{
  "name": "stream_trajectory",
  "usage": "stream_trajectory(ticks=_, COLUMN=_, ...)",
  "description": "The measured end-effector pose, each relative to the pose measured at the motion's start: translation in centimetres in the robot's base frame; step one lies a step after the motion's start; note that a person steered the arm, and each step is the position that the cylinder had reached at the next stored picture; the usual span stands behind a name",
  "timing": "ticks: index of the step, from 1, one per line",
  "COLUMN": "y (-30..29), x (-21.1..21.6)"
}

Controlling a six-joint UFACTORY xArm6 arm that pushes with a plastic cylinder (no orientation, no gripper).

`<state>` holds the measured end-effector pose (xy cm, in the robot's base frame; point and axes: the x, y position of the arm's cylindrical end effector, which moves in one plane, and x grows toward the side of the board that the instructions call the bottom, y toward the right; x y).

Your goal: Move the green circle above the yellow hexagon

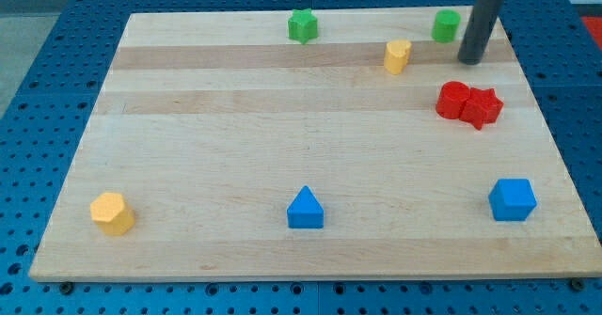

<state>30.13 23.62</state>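
Observation:
The green circle (446, 25) stands near the board's top edge, at the view's upper right. The yellow hexagon (112, 212) sits far off at the view's lower left. My tip (469, 60) rests on the board just right of and slightly below the green circle, close to it but apart. The dark rod rises from the tip to the view's top edge.
A yellow block (398, 56) lies left of my tip. A red circle (453, 100) touches a red star (483, 107) below my tip. A green star (302, 25) is at top centre. A blue triangle (305, 209) and a blue cube (513, 200) sit near the bottom edge.

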Motion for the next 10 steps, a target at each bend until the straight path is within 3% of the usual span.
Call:
stream_trajectory(ticks=1, y=0.6, x=-2.9)
stream_trajectory(ticks=6, y=-3.1, x=-7.3)
stream_trajectory(ticks=10, y=-14.8, x=-7.3)
